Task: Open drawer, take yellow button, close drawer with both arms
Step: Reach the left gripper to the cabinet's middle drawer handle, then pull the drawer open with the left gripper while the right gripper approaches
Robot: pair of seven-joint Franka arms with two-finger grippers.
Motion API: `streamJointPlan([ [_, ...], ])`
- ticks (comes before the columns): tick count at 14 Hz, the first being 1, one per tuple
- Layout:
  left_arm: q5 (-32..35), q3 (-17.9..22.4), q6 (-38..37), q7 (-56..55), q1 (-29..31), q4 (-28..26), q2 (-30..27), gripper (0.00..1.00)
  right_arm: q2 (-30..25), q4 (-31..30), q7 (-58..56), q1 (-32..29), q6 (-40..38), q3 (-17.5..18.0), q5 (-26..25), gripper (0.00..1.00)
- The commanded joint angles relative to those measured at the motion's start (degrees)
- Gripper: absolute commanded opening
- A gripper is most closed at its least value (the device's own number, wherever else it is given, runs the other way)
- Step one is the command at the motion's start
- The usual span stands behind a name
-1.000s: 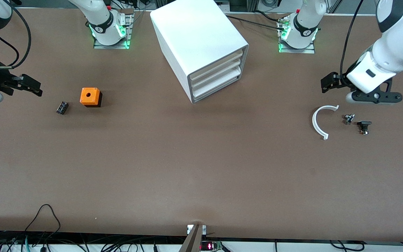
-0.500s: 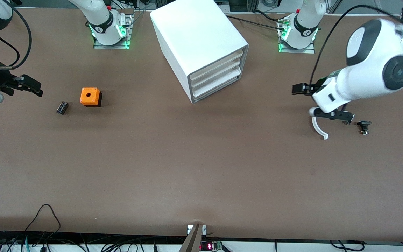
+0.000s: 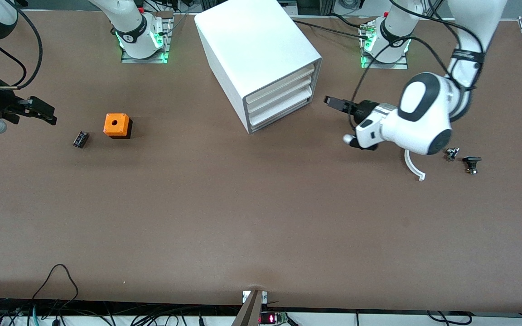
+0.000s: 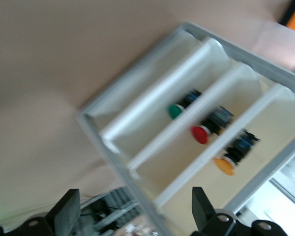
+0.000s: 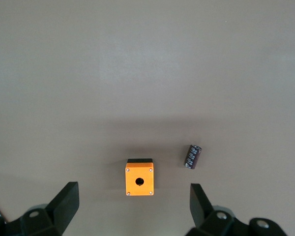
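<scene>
While shut, drawer point(image 3: 280, 82) faces left gripper point(image 3: 333, 102).

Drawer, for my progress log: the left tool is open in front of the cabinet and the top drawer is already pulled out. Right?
Not quite. The front view shows the top drawer shut, flush in the cabinet. The left tool is open in front of it, as you said.

Orange cube point(image 3: 117, 125) beside black capacitor point(image 3: 80, 139); white arc point(image 3: 413, 165) near small parts point(image 3: 462, 158).

White cabinet point(image 3: 261, 59); orange cube point(image 3: 117, 125); brown table point(image 3: 243, 217).
</scene>
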Motion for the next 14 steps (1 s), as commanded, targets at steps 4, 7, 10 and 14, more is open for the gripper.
streamJointPlan([
  [4, -5.8, -10.2, 11.3, 1.9, -2.2, -6.9, -1.6, 1.00, 0.0, 0.0, -1.1, 0.0, -0.1, -0.1, 0.9, 1.00],
  [7, -9.0, -11.0, 12.7, 1.9, -2.8, -9.1, -1.6, 1.00, 0.0, 0.0, -1.1, 0.0, -0.1, -0.1, 0.9, 1.00],
  [10, -11.1, -11.8, 12.8, 1.9, -2.8, -9.9, -1.5, 0.99, 0.1, 0.0, -1.1, 0.0, -0.1, -0.1, 0.9, 1.00],
  [14, -10.9, -11.7, 13.9, 5.2, -2.7, -10.5, -1.2, 0.20, 0.1, 0.0, -1.1, 0.0, 0.0, -0.1, 0.9, 1.00],
])
